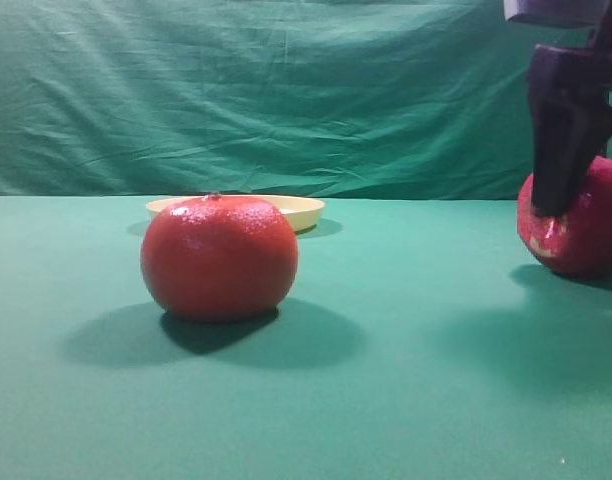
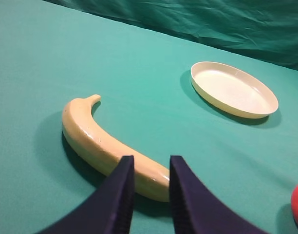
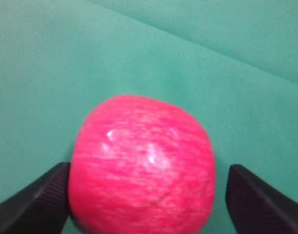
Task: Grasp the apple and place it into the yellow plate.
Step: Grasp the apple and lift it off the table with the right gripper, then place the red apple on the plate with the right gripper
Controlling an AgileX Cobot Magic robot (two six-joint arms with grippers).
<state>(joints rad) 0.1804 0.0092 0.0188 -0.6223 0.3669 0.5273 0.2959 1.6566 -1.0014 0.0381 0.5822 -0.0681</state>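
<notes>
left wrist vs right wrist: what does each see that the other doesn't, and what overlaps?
Left wrist only: a banana lying just beyond the left gripper, whose fingers stand slightly apart and hold nothing; the yellow plate, bare; a red sliver at the right edge, unidentifiable.
Right wrist only: the apple between the spread fingers of the right gripper, a gap visible at the right finger.
Shared: only the green cloth.
</notes>
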